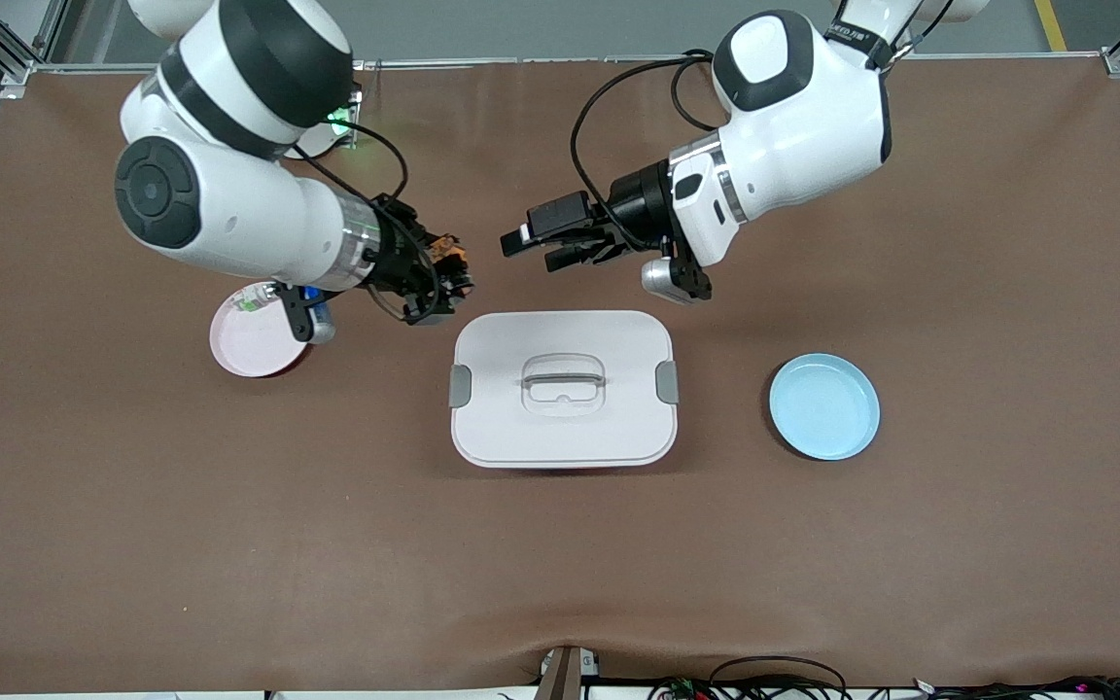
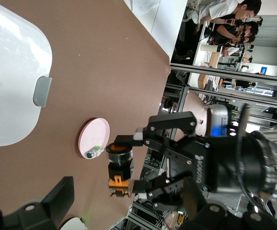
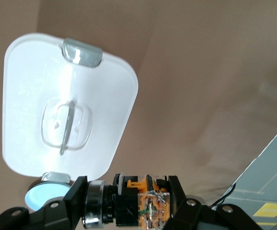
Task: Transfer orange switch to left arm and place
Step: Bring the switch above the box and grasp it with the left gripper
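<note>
My right gripper (image 1: 445,275) is shut on the orange switch (image 1: 450,254), a black cylinder with an orange end, and holds it over the brown cloth just off a corner of the box (image 1: 563,389). In the right wrist view the switch (image 3: 129,203) lies crosswise between the fingers (image 3: 76,199). My left gripper (image 1: 533,248) hangs open, facing the switch with a small gap. In the left wrist view the switch (image 2: 119,165) sits in line with the spread fingers (image 2: 59,194). The white latched box (image 3: 57,96) lies shut in the table's middle.
A pink plate (image 1: 254,342) holding a small green-and-silver component (image 1: 251,299) lies toward the right arm's end, partly under that arm. A blue plate (image 1: 823,405) sits beside the box toward the left arm's end. Brown cloth (image 1: 560,583) covers the table.
</note>
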